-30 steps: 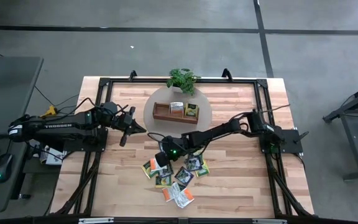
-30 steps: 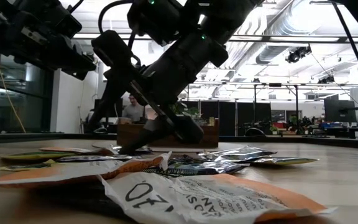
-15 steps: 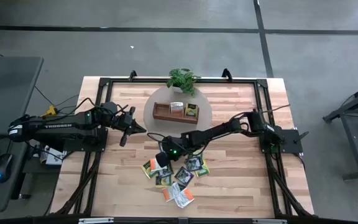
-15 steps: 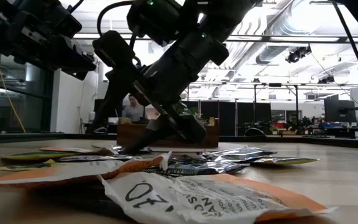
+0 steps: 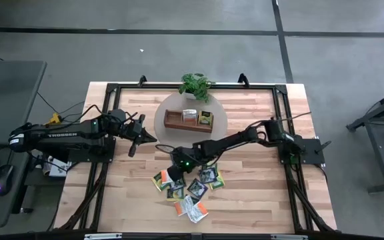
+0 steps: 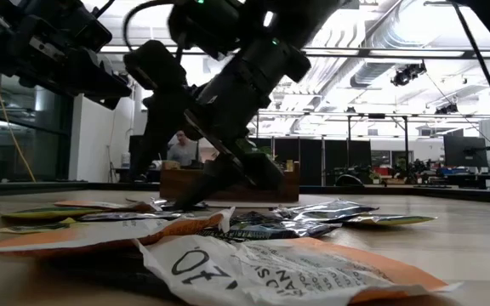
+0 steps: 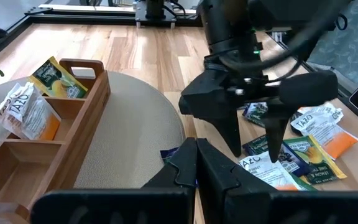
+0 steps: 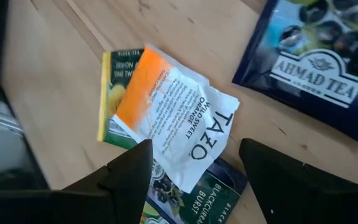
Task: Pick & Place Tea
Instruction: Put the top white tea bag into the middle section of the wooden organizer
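Observation:
Several tea sachets [image 5: 189,190] lie flat in a loose pile on the wooden table, near its front middle. My right gripper [image 8: 194,177] is open and slants down over the pile's left part. Its fingers stand on either side of an orange-and-white Tazo sachet [image 8: 173,115]. That sachet lies on a yellow-green sachet [image 8: 112,93] and a dark one [image 8: 197,190]. The left wrist view shows my right gripper [image 7: 255,155] from the far side. My left gripper [image 5: 141,138] is shut and empty, above the table left of the tray. My right gripper comes at the Tazo sachet slanting down from the table's right. Its fingertips [image 7: 272,155] are low at the pile, but I cannot tell whether they touch a sachet.
A brown wooden tray [image 5: 172,120] stands on a round pale mat [image 5: 160,107] at the far middle, with two sachets [image 7: 23,112] in its compartments. A small potted plant [image 5: 195,85] stands behind it. A dark blue sachet [image 8: 316,56] lies beside the gripper.
My right gripper has tipped more steeply downward and rolled a little over the pile, staying open and in the same place. The sachets have not moved.

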Controlling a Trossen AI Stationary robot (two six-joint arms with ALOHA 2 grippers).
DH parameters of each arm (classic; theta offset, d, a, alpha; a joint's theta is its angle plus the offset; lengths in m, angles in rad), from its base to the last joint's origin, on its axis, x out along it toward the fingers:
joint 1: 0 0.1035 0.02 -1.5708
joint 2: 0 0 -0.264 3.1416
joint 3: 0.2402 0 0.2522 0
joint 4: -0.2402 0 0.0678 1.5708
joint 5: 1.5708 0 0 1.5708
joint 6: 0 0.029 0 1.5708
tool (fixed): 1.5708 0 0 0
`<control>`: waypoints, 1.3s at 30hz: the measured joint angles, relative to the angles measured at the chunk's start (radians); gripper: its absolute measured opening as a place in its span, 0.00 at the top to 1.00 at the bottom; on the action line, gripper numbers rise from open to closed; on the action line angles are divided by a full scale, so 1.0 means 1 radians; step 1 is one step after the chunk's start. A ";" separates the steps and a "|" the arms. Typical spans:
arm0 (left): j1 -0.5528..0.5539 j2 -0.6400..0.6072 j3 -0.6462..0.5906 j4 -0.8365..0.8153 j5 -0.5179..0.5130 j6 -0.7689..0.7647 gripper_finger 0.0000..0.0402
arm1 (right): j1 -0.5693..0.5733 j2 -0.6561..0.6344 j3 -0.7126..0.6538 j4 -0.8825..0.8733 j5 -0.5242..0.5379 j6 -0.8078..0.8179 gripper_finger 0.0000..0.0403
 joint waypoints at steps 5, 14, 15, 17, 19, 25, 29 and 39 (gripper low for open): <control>0.000 0.000 0.000 0.000 0.000 0.000 1.00 | -0.001 0.068 0.162 -0.179 0.001 -0.115 0.39; 0.000 0.000 0.000 0.000 0.000 0.000 1.00 | -0.007 0.131 0.289 -0.307 0.028 -0.182 0.39; 0.000 0.000 0.000 0.000 0.000 0.000 1.00 | -0.007 0.132 0.289 -0.306 0.030 -0.181 0.39; 0.000 0.000 0.000 0.000 0.000 0.000 1.00 | -0.007 0.131 0.287 -0.305 0.040 -0.179 0.39; 0.000 0.000 0.000 0.000 0.000 0.000 1.00 | -0.007 0.132 0.287 -0.306 0.066 -0.171 0.39; 0.000 0.000 0.000 0.000 0.000 0.000 1.00 | -0.005 0.132 0.287 -0.307 0.102 -0.155 0.39; 0.000 0.000 0.000 0.000 0.000 0.000 1.00 | -0.005 0.145 0.289 -0.305 0.099 -0.151 0.39; 0.000 0.000 0.000 0.000 0.000 0.000 1.00 | -0.006 0.162 0.292 -0.309 0.116 -0.143 0.39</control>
